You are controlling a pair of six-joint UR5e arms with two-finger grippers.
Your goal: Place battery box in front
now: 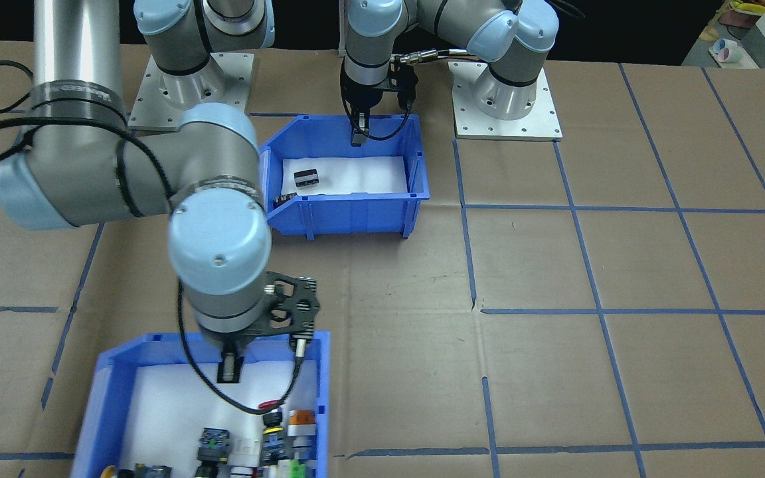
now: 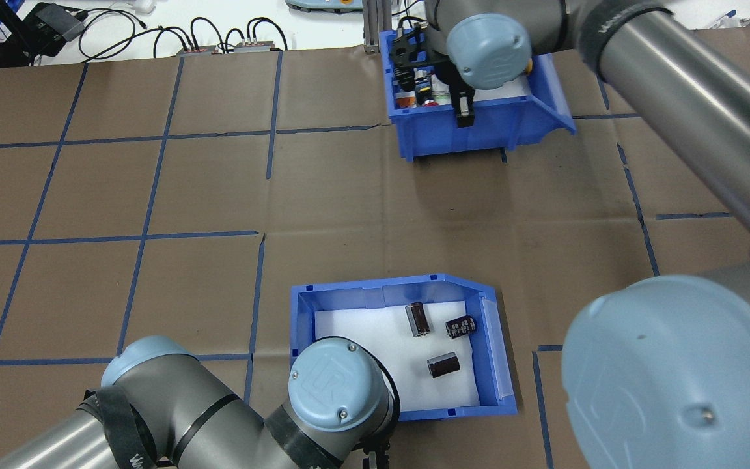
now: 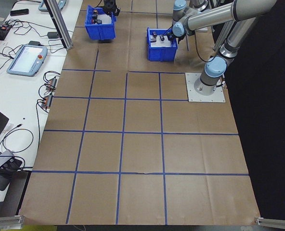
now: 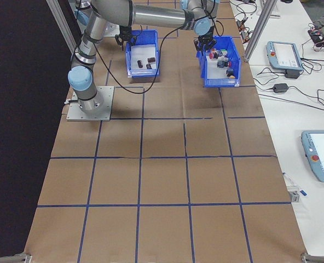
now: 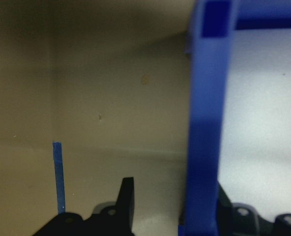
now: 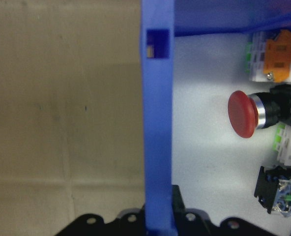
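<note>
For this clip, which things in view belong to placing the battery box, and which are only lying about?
Belongs to the job:
- blue plastic open-top battery box with white foam floor
- three small dark items inside it
- left gripper, straddling the box's wall

Lying about:
- second blue plastic bin of colourful push-buttons, with the right gripper straddling its wall
- red mushroom button

Brown taped table (image 2: pixel 153 195), battery box (image 2: pixel 499 355), button bin (image 2: pixel 479 127)
</note>
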